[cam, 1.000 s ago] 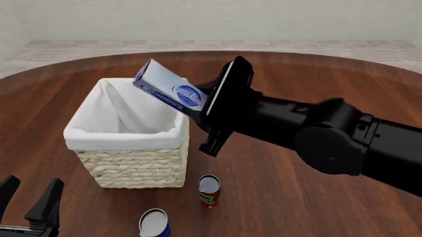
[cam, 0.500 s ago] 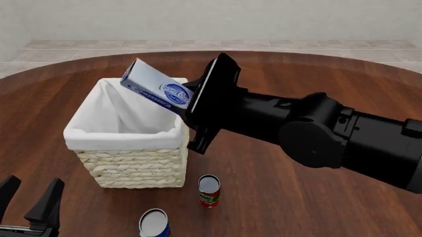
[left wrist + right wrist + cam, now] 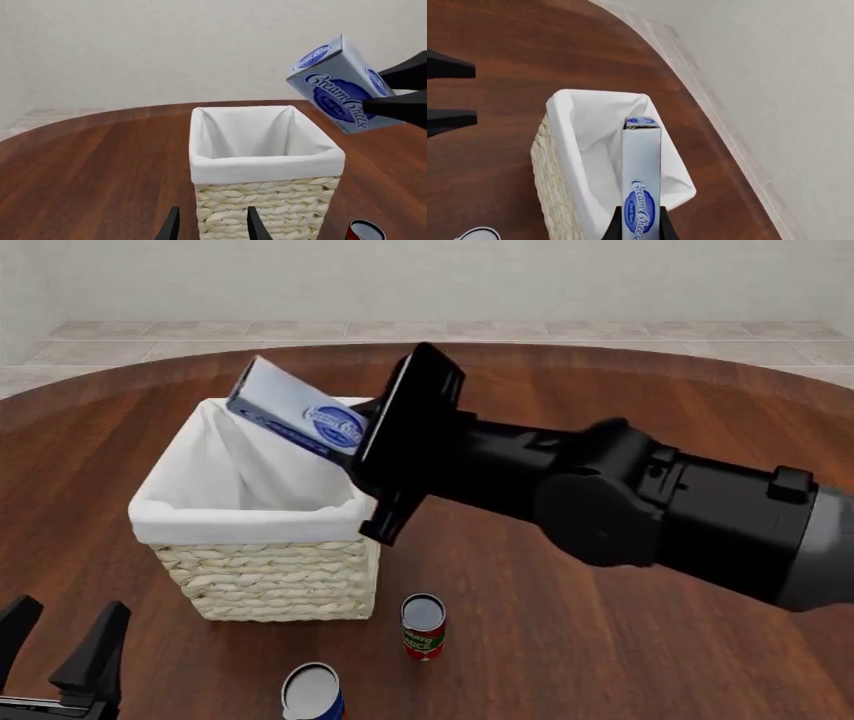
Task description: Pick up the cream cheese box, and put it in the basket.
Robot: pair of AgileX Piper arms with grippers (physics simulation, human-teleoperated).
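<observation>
Right fingers (image 3: 640, 222) pinching box (image 3: 291, 417), carrying it leftward, now over basket (image 3: 254, 570); release nearing. Left fingers (image 3: 64, 635) spread, idling.

Basket (image 3: 274, 580): rough pale woven wicker, matt white cloth liner. Cream cheese box (image 3: 287, 415): smooth printed card. Worktop (image 3: 641, 660): polished dark wood.

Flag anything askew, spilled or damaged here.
Nothing is spilled or damaged. Only the cream cheese box is tilted, held in the right gripper above the basket opening. Both cans stand upright on the table.
</observation>
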